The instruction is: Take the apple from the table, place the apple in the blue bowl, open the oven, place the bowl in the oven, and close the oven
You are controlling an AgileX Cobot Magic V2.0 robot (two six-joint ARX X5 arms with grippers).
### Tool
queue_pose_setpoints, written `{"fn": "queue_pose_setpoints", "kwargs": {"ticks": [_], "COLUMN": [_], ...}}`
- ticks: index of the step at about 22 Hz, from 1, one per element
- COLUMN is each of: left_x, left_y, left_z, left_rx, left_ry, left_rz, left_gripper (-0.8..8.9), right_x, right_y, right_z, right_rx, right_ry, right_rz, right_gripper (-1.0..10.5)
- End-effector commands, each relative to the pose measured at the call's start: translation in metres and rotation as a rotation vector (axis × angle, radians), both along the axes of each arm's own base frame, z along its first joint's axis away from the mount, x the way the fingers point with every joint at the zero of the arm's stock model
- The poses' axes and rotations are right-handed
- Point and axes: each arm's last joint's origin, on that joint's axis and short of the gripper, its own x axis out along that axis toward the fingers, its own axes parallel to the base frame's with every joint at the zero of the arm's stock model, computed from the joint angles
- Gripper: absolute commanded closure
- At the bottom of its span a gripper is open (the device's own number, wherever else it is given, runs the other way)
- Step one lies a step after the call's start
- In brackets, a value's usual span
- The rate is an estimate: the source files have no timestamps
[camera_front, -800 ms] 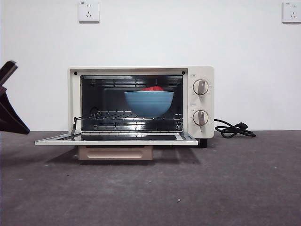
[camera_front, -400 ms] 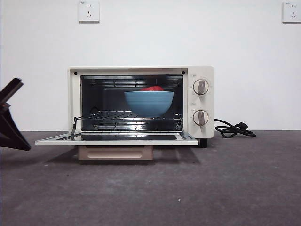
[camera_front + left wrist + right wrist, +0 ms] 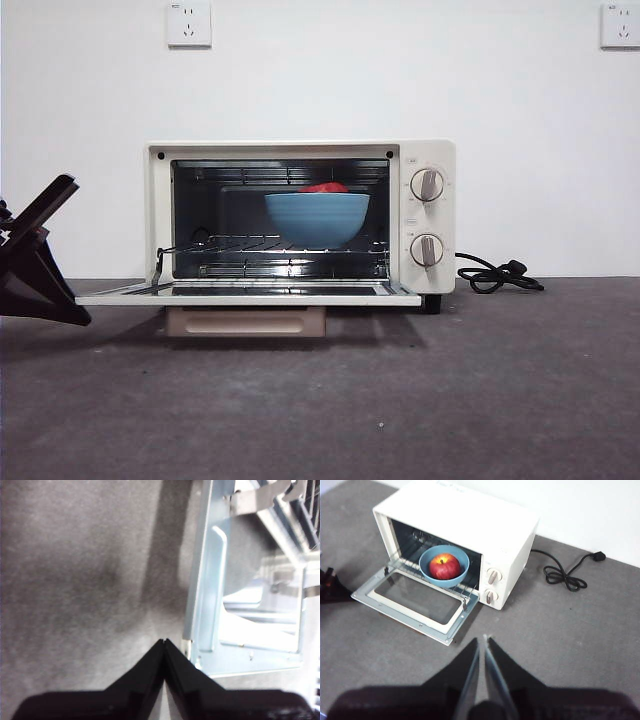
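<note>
The cream-white oven (image 3: 300, 149) stands with its glass door (image 3: 245, 293) folded down flat. On its wire rack sits the blue bowl (image 3: 316, 218), and the red apple (image 3: 444, 566) lies inside it, only its top (image 3: 326, 187) showing from the front. My left gripper (image 3: 62, 306) is shut with nothing in it, low over the table (image 3: 400, 400), its tip (image 3: 164, 647) just beside the door's left front corner (image 3: 192, 655). High above the table, the right gripper (image 3: 482, 645) is shut and holds nothing, in front of the oven (image 3: 470, 510).
The beige bar handle (image 3: 245, 323) hangs under the open door's front edge. A black cord (image 3: 495, 275) lies coiled on the table to the oven's right. Two knobs (image 3: 427, 185) are on the oven's right panel. A white wall rises behind.
The left gripper has come in from the left edge, moving right and lower toward the door's left end. Oven, bowl and apple have not moved.
</note>
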Motion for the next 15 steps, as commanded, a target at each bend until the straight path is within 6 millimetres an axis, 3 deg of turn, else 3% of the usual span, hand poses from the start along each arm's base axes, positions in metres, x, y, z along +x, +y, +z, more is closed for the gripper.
{"fn": "queue_pose_setpoints", "kwargs": {"ticks": [1,15], "left_x": [0.004,0.020], "left_y": [-0.002,-0.008], "left_z": [0.002,0.021], "left_rx": [-0.062,-0.215], "left_ry": [-0.011,-0.085], "left_rz": [0.019,0.047], "left_gripper": [8.22,8.22], "right_x": [-0.006,-0.033], "right_y": [-0.006,-0.032], "right_z": [-0.002,0.001], "right_rx": [0.023,0.106], "right_ry": [0.012,-0.044], "right_rz": [-0.011,-0.007], "right_gripper": [9.2,9.2]}}
